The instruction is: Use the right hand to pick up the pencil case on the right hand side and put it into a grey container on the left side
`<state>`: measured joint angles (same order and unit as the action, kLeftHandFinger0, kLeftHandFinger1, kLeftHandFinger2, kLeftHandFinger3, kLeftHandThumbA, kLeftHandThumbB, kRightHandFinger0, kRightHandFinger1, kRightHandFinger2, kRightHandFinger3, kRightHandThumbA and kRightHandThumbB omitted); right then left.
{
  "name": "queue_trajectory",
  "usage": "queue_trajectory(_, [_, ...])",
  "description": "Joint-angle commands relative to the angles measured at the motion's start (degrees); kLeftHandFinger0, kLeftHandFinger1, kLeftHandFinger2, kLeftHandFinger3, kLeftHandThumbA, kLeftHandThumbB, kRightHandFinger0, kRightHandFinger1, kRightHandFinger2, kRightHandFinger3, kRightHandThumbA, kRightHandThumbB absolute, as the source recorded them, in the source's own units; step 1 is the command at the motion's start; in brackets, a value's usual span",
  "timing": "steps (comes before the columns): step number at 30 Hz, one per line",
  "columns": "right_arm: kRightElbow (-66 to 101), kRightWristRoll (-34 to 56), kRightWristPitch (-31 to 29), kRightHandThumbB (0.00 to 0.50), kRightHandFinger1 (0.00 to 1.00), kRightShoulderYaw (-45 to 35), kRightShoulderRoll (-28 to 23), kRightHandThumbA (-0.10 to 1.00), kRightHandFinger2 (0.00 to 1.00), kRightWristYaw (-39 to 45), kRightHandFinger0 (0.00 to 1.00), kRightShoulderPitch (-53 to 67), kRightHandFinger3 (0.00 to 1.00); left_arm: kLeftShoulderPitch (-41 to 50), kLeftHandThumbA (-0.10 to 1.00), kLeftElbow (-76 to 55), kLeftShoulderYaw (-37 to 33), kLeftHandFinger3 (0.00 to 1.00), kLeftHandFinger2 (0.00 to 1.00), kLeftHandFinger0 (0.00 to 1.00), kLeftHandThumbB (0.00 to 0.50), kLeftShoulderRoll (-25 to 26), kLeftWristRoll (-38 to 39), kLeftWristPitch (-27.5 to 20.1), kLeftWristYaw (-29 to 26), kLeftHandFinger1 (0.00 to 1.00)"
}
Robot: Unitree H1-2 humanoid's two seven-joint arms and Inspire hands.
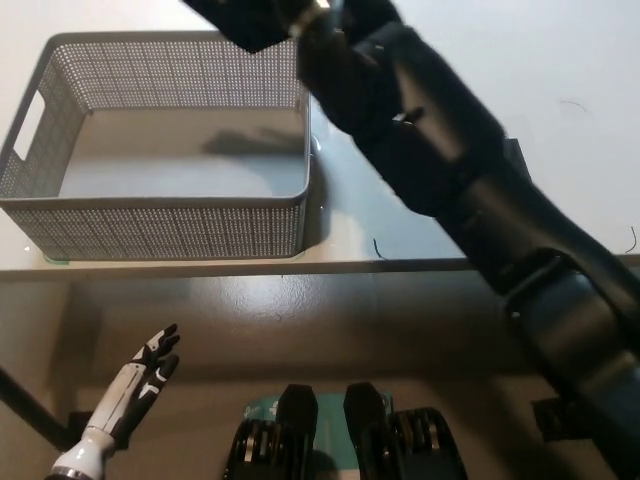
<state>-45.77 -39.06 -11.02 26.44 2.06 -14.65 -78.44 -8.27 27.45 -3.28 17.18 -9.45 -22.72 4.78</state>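
your right hand [325, 25], black, sits at the top edge of the frame, just left of centre, at the end of the black right arm [470, 190] that runs diagonally up from the lower right corner. a black pencil case [245, 20] is held in it; the case shows as a dark slanted shape in the upper middle of the frame, partly cut off by the top border, so you cannot see its full outline or how the fingers wrap it. the case hangs over the far right corner of the grey container [160, 215], above its rim and not resting inside it. a dark shadow [245, 143] lies on the container's floor near its right wall.

the grey container is a perforated rectangular basket with a handle slot in its left wall, filling the upper left of the frame. it stands on the white table [420, 240], whose near edge crosses the frame just below the basket.

your left hand [150, 360], white, rests at the lower left of the frame, below the table edge, fingers apart and holding nothing.

a patch of black tape [514, 155] on the table shows only as a sliver beside the right arm.
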Motion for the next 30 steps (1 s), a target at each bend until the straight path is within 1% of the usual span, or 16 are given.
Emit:
queue_trajectory(1, [-5.48,-0.53,-2.82,0.256,0.29,-0.89,2.28,-0.10,0.76,-6.06,0.00,-6.62,0.66,-0.85,1.00,-0.63,-0.76,1.00,1.00,1.00,0.500,1.40,-0.89,-2.66,0.69,1.00])
queue_trajectory(2, [-9.52,-0.06,-3.48,0.246,0.28,-0.98,3.32,-0.10,0.78,-7.17,0.00,-7.72,0.74,-1.04,1.00,-0.54,-0.90,1.00,1.00,1.00,0.500,1.24,-0.69,-2.61,0.83,1.00])
queue_trajectory(5, [-16.00,0.99,-4.96,0.227,0.19,-1.29,4.54,-0.10,0.65,-8.51,0.00,-9.17,0.59,-1.15,1.00,-1.19,-1.29,1.00,1.00,1.00,0.500,1.13,-0.59,-1.87,1.09,1.00])
queue_trajectory(6, [-18.67,0.94,-5.87,0.231,0.12,-1.08,4.91,-0.10,0.53,-9.84,0.00,-9.69,0.44,-1.35,1.00,-1.18,-1.40,1.00,1.00,1.00,0.500,1.10,-0.69,-1.84,1.05,1.00])
queue_trajectory(7, [-21.29,1.15,-6.21,0.256,0.14,-0.91,5.29,-0.10,0.48,-9.88,0.01,-10.22,0.40,-1.56,1.00,-1.16,-1.51,1.00,1.00,1.00,0.500,1.19,-0.90,-1.54,1.01,1.00])
queue_trajectory(10, [-26.10,1.52,-7.19,0.283,0.00,-0.74,6.10,-0.10,0.08,-11.18,0.00,-10.63,0.14,-1.66,1.00,-1.37,-1.73,1.00,1.00,1.00,0.500,1.35,-0.84,-0.76,1.28,1.00])
queue_trajectory(12, [-28.02,1.37,-7.23,0.272,0.00,-0.42,6.30,-0.10,0.07,-11.81,0.00,-10.64,0.08,-1.83,1.00,-1.29,-1.85,1.00,1.00,1.00,0.500,1.34,-1.06,-0.86,1.13,1.00])
queue_trajectory(13, [-28.89,1.34,-6.87,0.274,0.10,-0.29,6.42,-0.10,0.24,-11.70,0.02,-10.66,0.28,-1.85,1.00,-1.46,-1.87,1.00,1.00,1.00,0.500,1.32,-0.97,-0.64,1.23,1.00])
queue_trajectory(14, [-30.59,0.98,-6.13,0.277,0.08,0.23,6.65,-0.10,0.21,-11.80,0.00,-10.59,0.34,-1.77,1.00,-2.22,-1.94,1.00,1.00,1.00,0.500,1.23,-0.91,0.05,1.34,1.00])
queue_trajectory(16, [-31.98,1.37,-5.58,0.257,0.00,0.14,6.86,-0.10,0.06,-11.40,0.00,-10.06,0.17,-1.86,1.00,-2.38,-1.96,1.00,1.00,1.00,0.500,1.20,-0.56,0.46,1.73,1.00])
queue_trajectory(19, [-33.55,1.80,-5.06,0.215,0.00,0.11,6.99,-0.10,0.01,-10.29,0.00,-9.13,0.05,-1.98,1.00,-2.56,-2.06,1.00,1.00,1.00,0.500,1.22,-0.76,0.11,1.72,1.00])
queue_trajectory(20, [-34.04,2.08,-4.82,0.202,0.00,-0.02,7.04,-0.10,0.09,-9.59,0.00,-8.72,0.07,-2.01,1.00,-2.75,-2.11,1.00,1.00,1.00,0.500,1.28,-0.86,0.16,1.82,1.00])
queue_trajectory(21, [-34.20,2.17,-4.76,0.169,0.05,-0.02,7.00,-0.10,0.34,-9.46,0.00,-8.65,0.20,-2.12,1.00,-2.78,-2.13,1.00,1.00,1.00,0.500,1.35,-0.94,0.18,1.89,1.00])
queue_trajectory(23, [-34.58,2.16,-4.44,0.150,0.15,0.22,6.79,-0.10,0.74,-8.62,0.00,-8.15,0.70,-2.32,1.00,-3.10,-2.26,1.00,1.00,1.00,0.500,1.32,-1.26,0.05,1.91,1.00])
queue_trajectory(25, [-34.71,2.14,-4.59,0.150,0.25,0.38,6.55,-0.10,0.78,-8.29,0.00,-7.80,0.90,-2.48,1.00,-3.36,-2.31,1.00,1.00,1.00,0.500,1.35,-1.39,0.59,2.04,1.00])
queue_trajectory(30, [-34.85,2.19,-5.08,0.156,0.25,0.59,6.25,-0.10,0.74,-8.21,0.00,-7.31,0.85,-2.96,1.00,-3.45,-2.47,1.00,1.00,1.00,0.500,1.37,-1.28,0.76,2.57,1.00])
